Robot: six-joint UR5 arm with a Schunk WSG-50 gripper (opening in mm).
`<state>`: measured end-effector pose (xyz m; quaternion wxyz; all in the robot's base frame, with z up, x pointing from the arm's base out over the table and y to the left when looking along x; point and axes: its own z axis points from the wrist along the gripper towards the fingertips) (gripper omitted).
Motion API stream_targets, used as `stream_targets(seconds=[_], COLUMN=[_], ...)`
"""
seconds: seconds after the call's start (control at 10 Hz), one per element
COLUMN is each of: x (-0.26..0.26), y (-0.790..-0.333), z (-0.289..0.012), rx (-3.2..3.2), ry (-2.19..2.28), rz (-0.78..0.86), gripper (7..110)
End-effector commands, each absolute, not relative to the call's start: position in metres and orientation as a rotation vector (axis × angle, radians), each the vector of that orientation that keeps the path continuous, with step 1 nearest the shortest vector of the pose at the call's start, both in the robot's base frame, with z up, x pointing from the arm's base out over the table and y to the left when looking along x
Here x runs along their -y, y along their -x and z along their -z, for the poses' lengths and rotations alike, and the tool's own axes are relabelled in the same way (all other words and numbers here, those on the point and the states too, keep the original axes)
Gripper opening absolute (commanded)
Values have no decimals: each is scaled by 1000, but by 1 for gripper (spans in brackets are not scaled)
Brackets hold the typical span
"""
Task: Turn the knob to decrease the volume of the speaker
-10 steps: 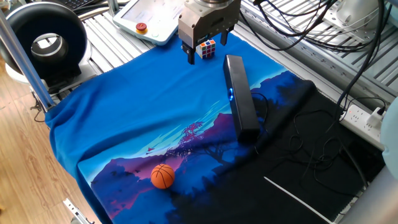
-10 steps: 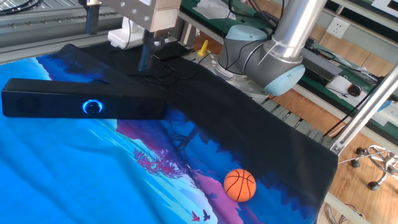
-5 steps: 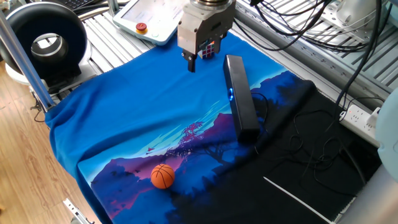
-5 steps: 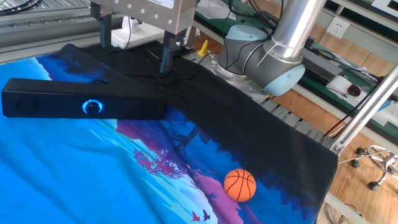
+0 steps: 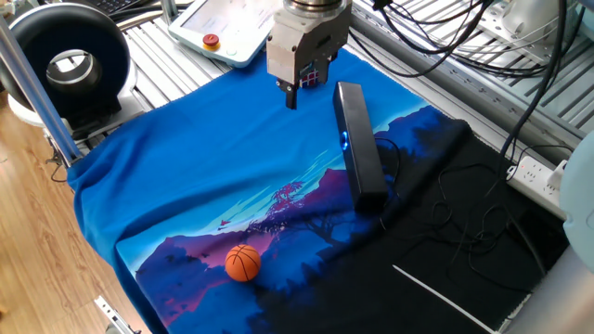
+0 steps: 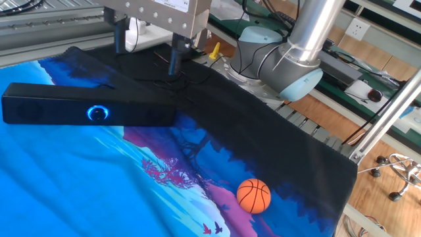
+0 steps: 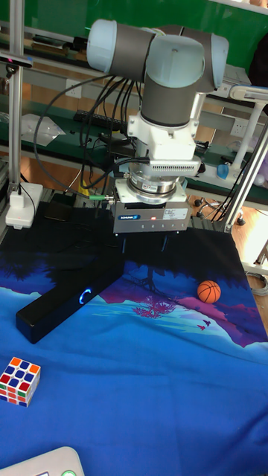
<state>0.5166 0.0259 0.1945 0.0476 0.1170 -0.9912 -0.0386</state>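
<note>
hand (image 6: 146, 58): we see two dark fingers spread apart, pointing down, nothing between them; it hangs above the worktop, clear of the cloth
hand position: in the tall fixed view (image 7: 144, 248) we see it just behind the speaker, over the dark back strip of the cloth; in one fixed view (image 5: 295, 91) it sits beside the speaker's far end, not touching it
speaker (image 6: 89, 110): long black bar lying flat on the cloth, running across the worktop near the edge where the arm's base stands; also at (image 5: 359, 147) and (image 7: 65, 299)
knob (image 6: 98, 113): small round dial with a blue ring glow, set in the speaker's long front face, about mid-length; we also see the glow at (image 7: 85, 297) and as a thin blue sliver at (image 5: 343, 141)
hand vs knob: apart, no contact; hand sits behind and above the bar, knob faces away from it
Rubik's cube (image 7: 19, 381): on the blue cloth beyond the speaker's end, near the worktop edge opposite the arm; in one fixed view mostly hidden behind the hand
orange ball (image 6: 253, 195): on the cloth, well apart from the speaker, toward the other end of the worktop; also (image 5: 243, 263), (image 7: 209, 291)
cloth (image 5: 204, 176): blue and purple landscape print covering the worktop, black along the arm's side
cables (image 5: 445, 199): thin black leads lying loose on the black part of the cloth by the speaker
</note>
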Motion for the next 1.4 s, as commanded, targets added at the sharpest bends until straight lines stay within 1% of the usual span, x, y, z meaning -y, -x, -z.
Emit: stream_targets(seconds=[0.0, 0.1, 0.3, 0.6, 0.8, 1.0, 1.1, 1.3], x=[-20, -18, -6, -6, -12, -2, -7, -5], y=[-505, -502, -496, -500, -505, -505, -505, -512], z=[-189, -183, -171, -156, -154, -152, -150, -150], rx=[2978, 2971, 2947, 2984, 3009, 3002, 3005, 3017], ry=[-426, -456, -552, -613, -628, -652, -680, -706], rz=[76, 55, -39, -87, -63, -130, -115, -149], gripper=[7, 7, 7, 7, 7, 7, 7, 7])
